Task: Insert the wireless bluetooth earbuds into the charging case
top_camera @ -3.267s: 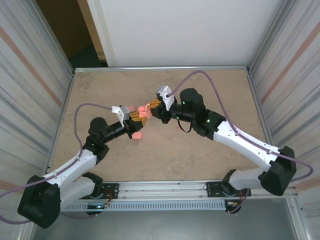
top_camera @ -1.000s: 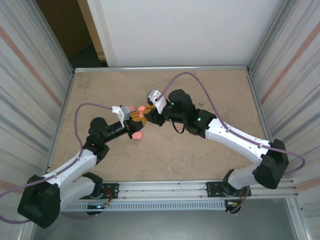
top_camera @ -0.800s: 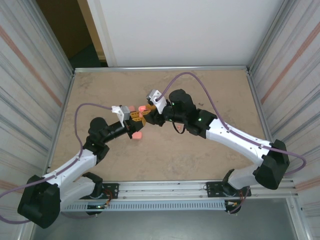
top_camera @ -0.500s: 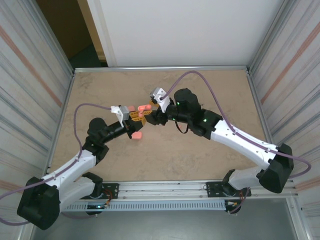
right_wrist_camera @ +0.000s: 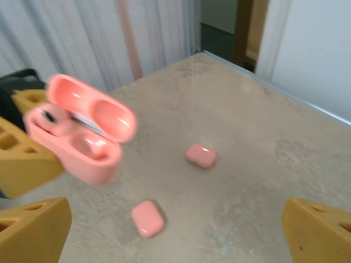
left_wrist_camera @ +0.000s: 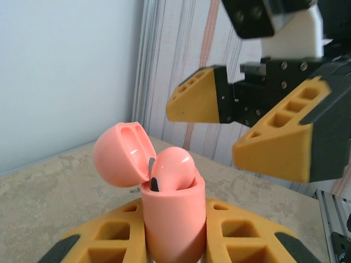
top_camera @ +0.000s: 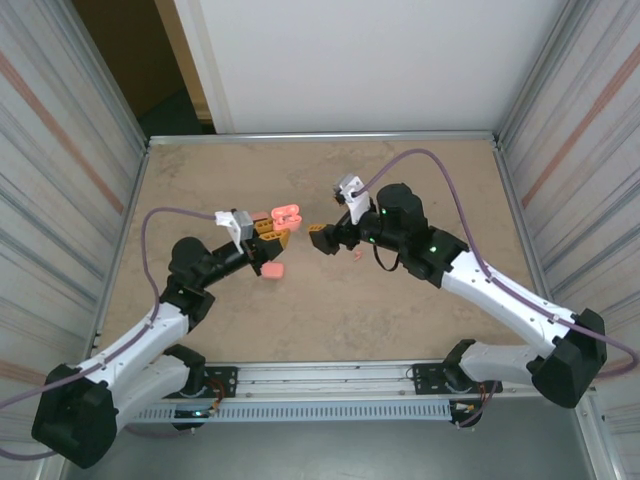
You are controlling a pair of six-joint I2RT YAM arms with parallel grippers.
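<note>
The left tool [top_camera: 274, 232] is gripping the charging case [left_wrist_camera: 174, 219] by its lower body, its yellow fingers [left_wrist_camera: 104, 244] pressing in from both sides. The case is standing upright out of the tool in the left wrist view, long axis vertical, mouth pointing up and away from the fingers, with the lid [left_wrist_camera: 123, 154] swinging back to the left on its hinge. One earbud [left_wrist_camera: 173, 167] is sitting in the mouth, its rounded head rising above the rim and leaning toward the lid, a small dark spot facing the hinge; its stem is hiding inside the well. In the right wrist view the case is blurring too much to tell what the second well is holding. The right tool [left_wrist_camera: 237, 123] is hanging just beside the case, facing it, jaws spreading wide and gripping nothing. Two closed pink boxes [right_wrist_camera: 201, 155] are lying apart on the surface [top_camera: 400, 320], a tan, marbled top with a metal rim. Striped panel walls [top_camera: 60, 180] are closing in both sides, a white panel [top_camera: 350, 60] is standing at the back, and a dark doorway [top_camera: 130, 60] is opening at the far left corner.
</note>
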